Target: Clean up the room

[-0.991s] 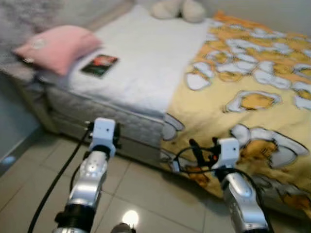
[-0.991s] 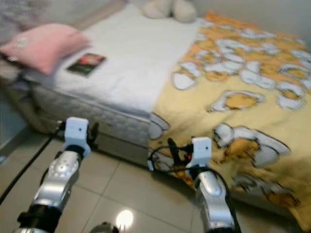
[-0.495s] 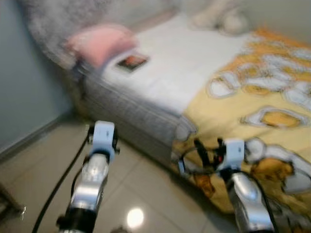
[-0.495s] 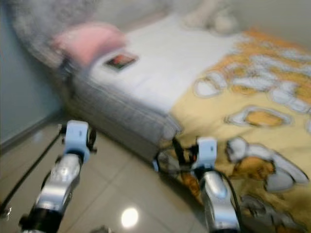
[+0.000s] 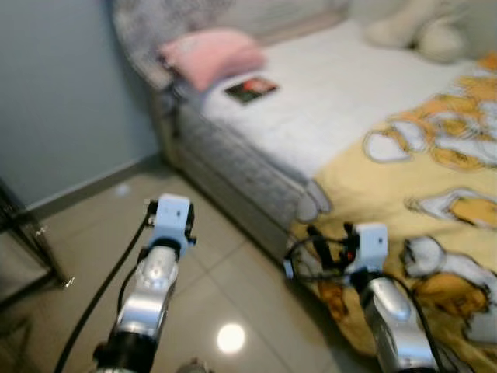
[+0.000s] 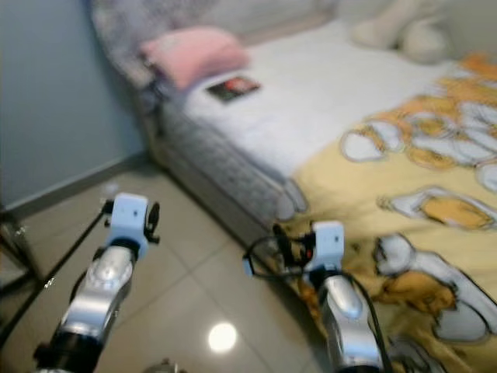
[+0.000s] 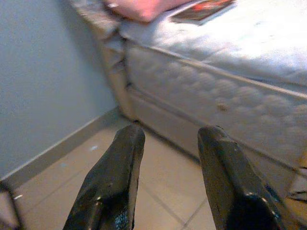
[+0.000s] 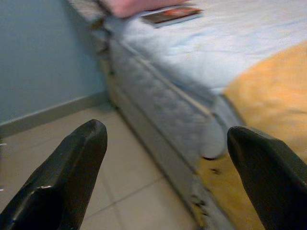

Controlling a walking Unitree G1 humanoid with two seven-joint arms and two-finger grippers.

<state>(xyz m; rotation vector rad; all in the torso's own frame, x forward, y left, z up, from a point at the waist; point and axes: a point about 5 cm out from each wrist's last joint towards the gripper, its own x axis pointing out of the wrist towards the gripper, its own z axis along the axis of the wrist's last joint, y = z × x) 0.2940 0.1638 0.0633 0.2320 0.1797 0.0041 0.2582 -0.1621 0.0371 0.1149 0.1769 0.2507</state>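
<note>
A bed (image 5: 256, 167) with a white sheet stands ahead and to my right. On it lie a pink pillow (image 5: 211, 56), a dark book (image 5: 251, 88) beside the pillow, and a pale plush toy (image 5: 415, 31) at the far side. A yellow patterned blanket (image 5: 435, 194) covers the near right part and hangs over the edge. My left gripper (image 7: 170, 132) is open above the tiled floor, pointing at the bed's side. My right gripper (image 8: 165, 129) is open wide, close to the hanging blanket edge. Neither holds anything.
A grey-blue wall (image 5: 62, 85) with a baseboard runs along the left. A dark metal frame leg (image 5: 31, 241) stands at the far left on the glossy floor tiles (image 5: 225, 264). A grey padded headboard (image 5: 147, 23) rises behind the pillow.
The camera has turned left: the bed has slid to the right of the picture and the wall and metal frame have come into view. Both arms have turned with the camera.
</note>
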